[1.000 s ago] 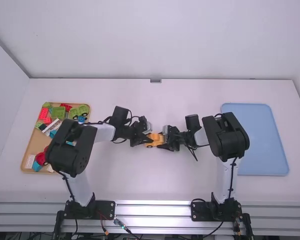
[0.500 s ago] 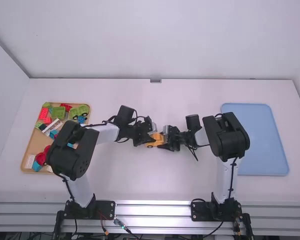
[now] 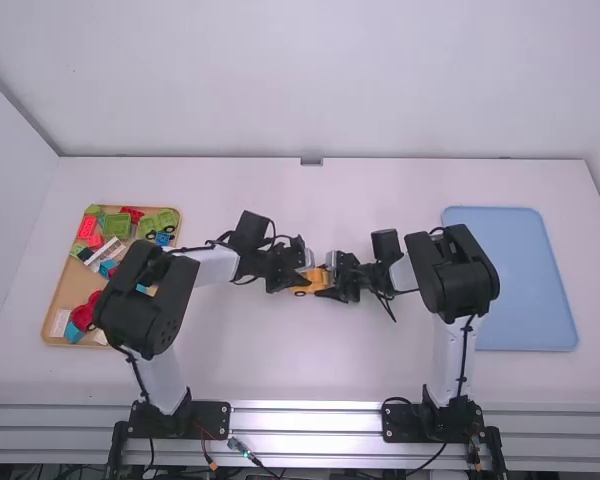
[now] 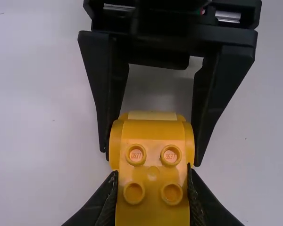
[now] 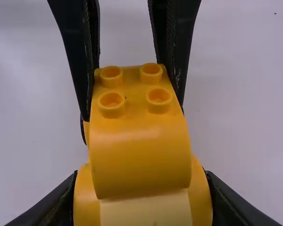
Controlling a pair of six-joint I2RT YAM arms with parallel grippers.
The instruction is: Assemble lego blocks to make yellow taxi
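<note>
Yellow studded block (image 5: 139, 160) meets the yellow base (image 5: 201, 195) over the counter (image 3: 280, 370), clamped by the left gripper (image 4: 153, 178), which has edged toward the right gripper (image 5: 141, 181) clamping that base, so pressing the taxi together looks under way.

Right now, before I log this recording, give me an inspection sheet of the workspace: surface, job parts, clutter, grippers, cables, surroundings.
Surface: white table, blue mat at its right.
Job's things: yellow toy vehicle, studded block against a wider section, between the grippers.
Clutter: brown tray at left, holding red, green, blue and white pieces.
Left gripper: shut on the vehicle's studded block.
Right gripper: shut on its wider section.
Cables: black cables along both arms; connector leads near the left arm's base.
Surroundings: white walls behind and at left; metal rails along the near edge.
People: nothing seen.
</note>
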